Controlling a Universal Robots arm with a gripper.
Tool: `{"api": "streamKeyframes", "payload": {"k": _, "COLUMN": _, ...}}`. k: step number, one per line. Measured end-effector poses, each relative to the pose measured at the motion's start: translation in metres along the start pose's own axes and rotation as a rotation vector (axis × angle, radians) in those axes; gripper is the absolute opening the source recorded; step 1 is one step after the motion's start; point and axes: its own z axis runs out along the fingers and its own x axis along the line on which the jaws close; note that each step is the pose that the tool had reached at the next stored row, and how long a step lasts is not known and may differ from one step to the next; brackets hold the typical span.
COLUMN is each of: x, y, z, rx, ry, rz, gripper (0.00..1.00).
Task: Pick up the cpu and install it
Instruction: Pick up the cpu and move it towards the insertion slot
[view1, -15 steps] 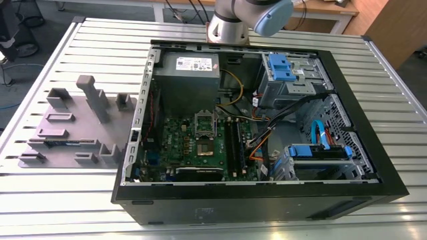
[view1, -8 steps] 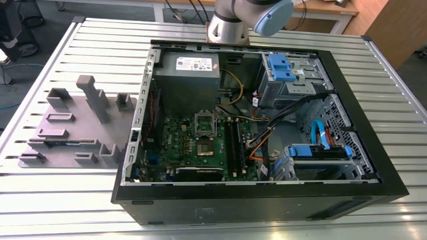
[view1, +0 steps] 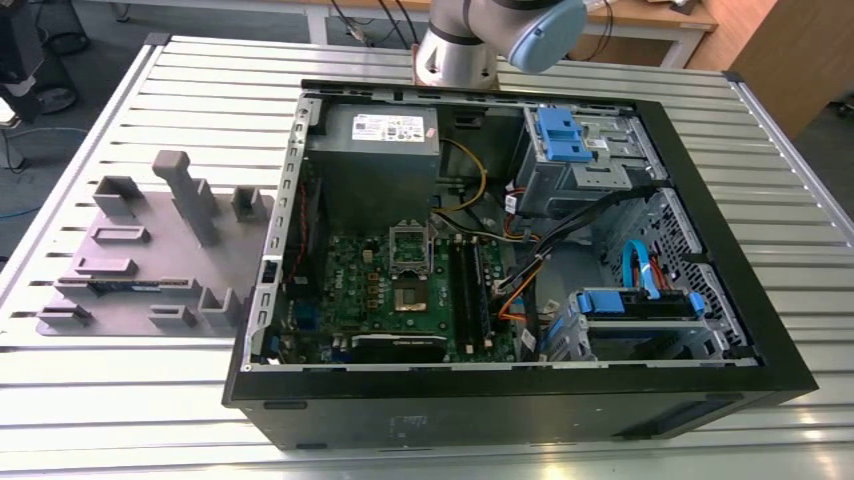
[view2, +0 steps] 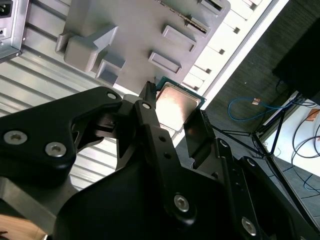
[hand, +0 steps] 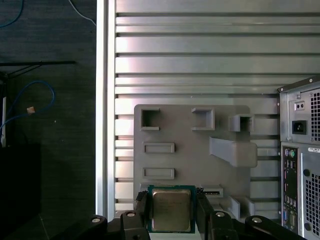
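Gripper: the gripper (hand: 172, 211) is clenched on the cpu (hand: 171, 209). One black finger (hand: 142, 207) presses each of two opposite edges, as both wrist views show.
Cpu's place: it sits between those fingers, in front of one edge of the grey parts tray (hand: 192, 150). It looks lifted clear of the tray, though I can't be sure of the gap.
Tray: it lies at the middle left of the exterior view, on the slatted metal table (view1: 187, 70).
Computer case: the computer case (view1: 747, 300) lies open in the centre of the exterior view. The arm (view1: 487, 35) stands at the top centre.
Handling: I'd judge the chip light, thin and stiff. Its smooth metal top is likely slippery, and its underside is probably delicate.
Where to hold: by the green board's side edges, kept flat, never by the faces.
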Motion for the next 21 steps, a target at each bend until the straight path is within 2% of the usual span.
{"api": "streamKeyframes", "payload": {"k": 3, "x": 0.0, "y": 0.0, "z": -0.0002, "rx": 0.0, "ry": 0.0, "rz": 0.0, "gripper": 0.47}}
{"api": "streamKeyframes", "payload": {"k": 9, "x": 0.0, "y": 0.0002, "z": -0.0058, "rx": -0.0001, "ry": -0.0001, "rz": 0.0, "gripper": 0.47}}
{"api": "streamKeyframes", "payload": {"k": 14, "x": -0.0004, "y": 0.0003, "z": -0.0061, "rx": 0.0, "ry": 0.0001, "rz": 0.0, "gripper": 0.47}}
{"api": "streamKeyframes", "payload": {"k": 21, "x": -0.0057, "y": 0.0003, "z": -0.006, "rx": 0.0, "ry": 0.0, "rz": 0.0, "gripper": 0.47}}
